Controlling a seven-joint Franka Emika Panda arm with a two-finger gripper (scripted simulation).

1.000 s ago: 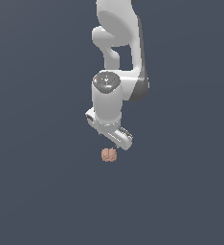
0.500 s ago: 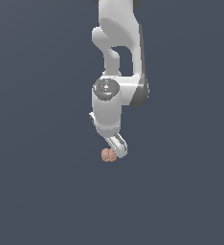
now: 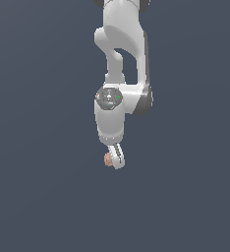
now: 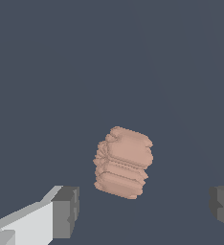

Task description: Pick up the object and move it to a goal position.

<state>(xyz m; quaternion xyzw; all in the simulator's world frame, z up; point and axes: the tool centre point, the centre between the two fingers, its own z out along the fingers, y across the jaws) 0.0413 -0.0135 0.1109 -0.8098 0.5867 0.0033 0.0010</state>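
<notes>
The object (image 4: 123, 161) is a small pinkish-brown lumpy blob lying on the dark grey floor. In the exterior view only its edge (image 3: 107, 159) shows, peeking out on the exterior view's left of the white gripper (image 3: 114, 161), which is right over it. In the wrist view the gripper (image 4: 145, 213) is open: two grey fingertips (image 4: 65, 212) stand far apart with the object lying between and beyond them, touching neither. The gripper holds nothing.
The white arm (image 3: 122, 59) comes down from the top of the exterior view. The flat dark grey floor (image 3: 43, 197) fills the view around it, with nothing else on it.
The wrist has turned and the gripper has dropped lower over the object, so it now covers most of it in the exterior view. The object has not moved.
</notes>
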